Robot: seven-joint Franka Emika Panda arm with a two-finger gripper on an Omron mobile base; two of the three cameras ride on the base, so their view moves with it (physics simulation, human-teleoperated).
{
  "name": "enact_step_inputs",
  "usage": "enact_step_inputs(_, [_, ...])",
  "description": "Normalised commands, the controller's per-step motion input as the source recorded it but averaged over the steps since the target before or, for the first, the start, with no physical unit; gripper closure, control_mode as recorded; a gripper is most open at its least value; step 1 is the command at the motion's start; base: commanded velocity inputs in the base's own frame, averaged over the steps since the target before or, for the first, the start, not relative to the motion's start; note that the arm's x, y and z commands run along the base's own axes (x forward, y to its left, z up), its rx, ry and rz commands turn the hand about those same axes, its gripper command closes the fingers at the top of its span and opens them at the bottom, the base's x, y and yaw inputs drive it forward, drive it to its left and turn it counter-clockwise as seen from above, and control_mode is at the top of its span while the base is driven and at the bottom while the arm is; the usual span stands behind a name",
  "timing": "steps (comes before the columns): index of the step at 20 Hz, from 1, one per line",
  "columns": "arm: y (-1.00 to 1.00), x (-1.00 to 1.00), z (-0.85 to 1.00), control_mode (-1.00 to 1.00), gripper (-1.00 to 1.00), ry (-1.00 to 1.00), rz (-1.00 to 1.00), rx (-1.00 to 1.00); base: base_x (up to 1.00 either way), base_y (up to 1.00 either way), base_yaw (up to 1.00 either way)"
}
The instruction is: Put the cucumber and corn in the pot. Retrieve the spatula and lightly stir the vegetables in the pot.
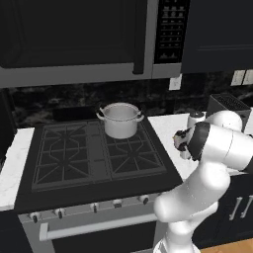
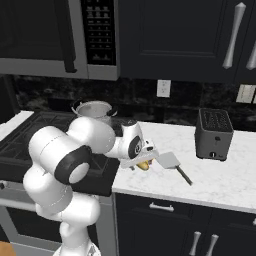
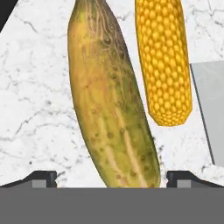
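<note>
The gripper [image 3: 111, 179] stands spread wide, its jaws either side of the cucumber [image 3: 111, 105]. The corn [image 3: 164, 61] lies just beside the cucumber.

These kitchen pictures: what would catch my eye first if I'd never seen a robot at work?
Probably the cucumber and the bright yellow corn, lying side by side on the white marble counter, right under the robot's open hand. Next, the shiny pot standing at the back of the black stove. A spatula lies on the counter beside the vegetables.
</note>
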Motion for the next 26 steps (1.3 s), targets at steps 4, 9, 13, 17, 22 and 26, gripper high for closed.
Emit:
enact_step_inputs(4, [-0.27, 0.18, -0.39, -1.0, -1.0, 0.0, 0.0, 0.02, 0.0, 0.0, 0.0])
enact_step_inputs(9, [-0.04, 0.0, -0.51, -1.0, -1.0, 0.0, 0.0, 0.0, 0.0, 0.0, 0.0])
enact_step_inputs(13, [0.17, -0.2, -0.16, -1.0, 1.0, -0.08, 0.0, 0.0, 0.0, 0.0, 0.0])
enact_step_inputs(17, [0.23, -0.33, -0.08, -1.0, 1.0, -0.06, 0.01, 0.0, 0.0, 0.0, 0.0])
enact_step_inputs(22, [0.31, -0.71, 0.6, -1.0, 1.0, -0.22, 0.1, -0.04, 0.0, 0.0, 0.0])
enact_step_inputs(26, [0.62, -0.37, 1.0, -1.0, 1.0, -0.27, 0.11, -0.33, 0.0, 0.0, 0.0])
